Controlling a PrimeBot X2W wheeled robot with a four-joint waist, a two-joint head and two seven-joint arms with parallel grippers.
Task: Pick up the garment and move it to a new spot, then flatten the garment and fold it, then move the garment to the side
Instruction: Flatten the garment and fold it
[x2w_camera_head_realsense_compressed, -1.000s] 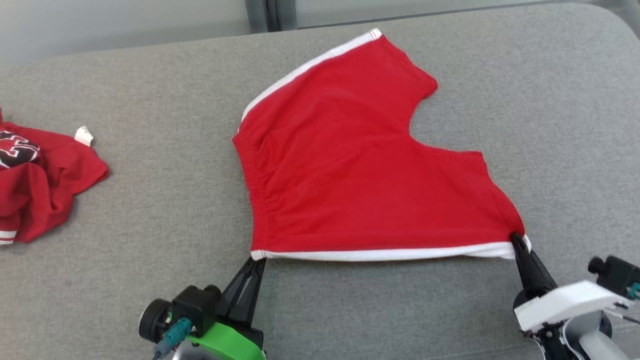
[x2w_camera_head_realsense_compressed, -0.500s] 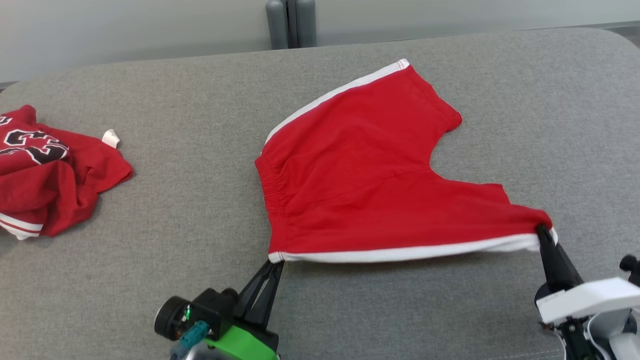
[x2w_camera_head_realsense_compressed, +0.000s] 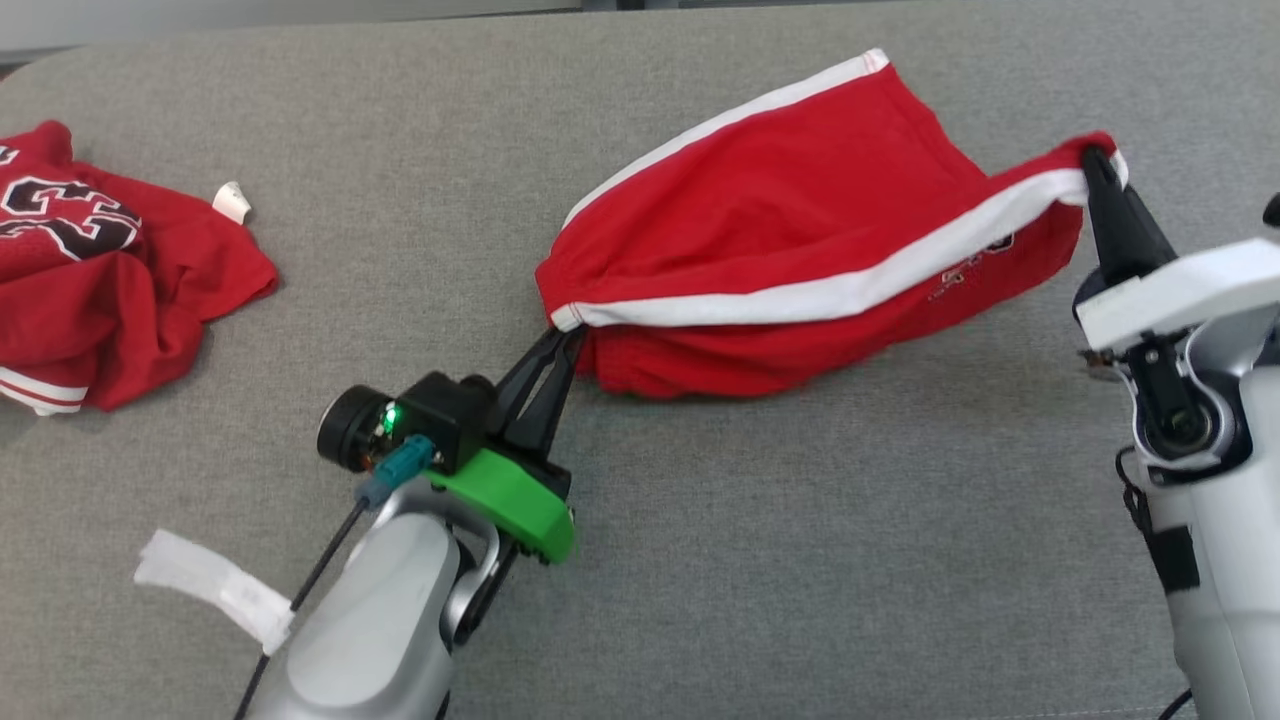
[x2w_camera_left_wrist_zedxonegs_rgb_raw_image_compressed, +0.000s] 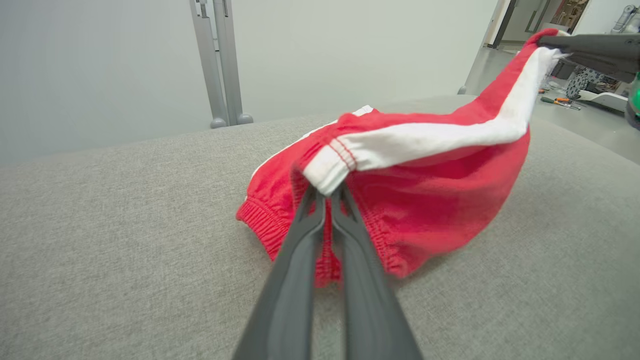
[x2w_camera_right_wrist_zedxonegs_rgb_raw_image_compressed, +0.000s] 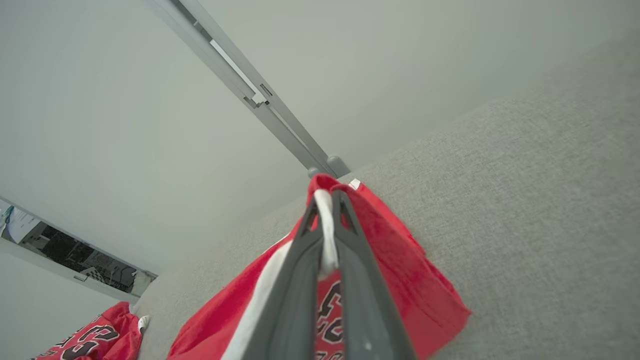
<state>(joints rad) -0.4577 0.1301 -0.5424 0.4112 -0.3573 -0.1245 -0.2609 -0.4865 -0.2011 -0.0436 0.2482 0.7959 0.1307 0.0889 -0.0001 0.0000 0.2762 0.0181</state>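
Shorts (x2w_camera_head_realsense_compressed: 790, 220) strung between my two grippers over the grey cushion (x2w_camera_head_realsense_compressed: 780, 560).
My left gripper (x2w_camera_head_realsense_compressed: 563, 338) is pinched tight on the white stripe's waistband end, my right gripper (x2w_camera_head_realsense_compressed: 1092, 160) on its hem end and higher, likely to carry this edge across for a fold; the far half lies on the cushion.

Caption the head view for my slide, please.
Left end effector and right end effector hold red shorts by the white stripe.
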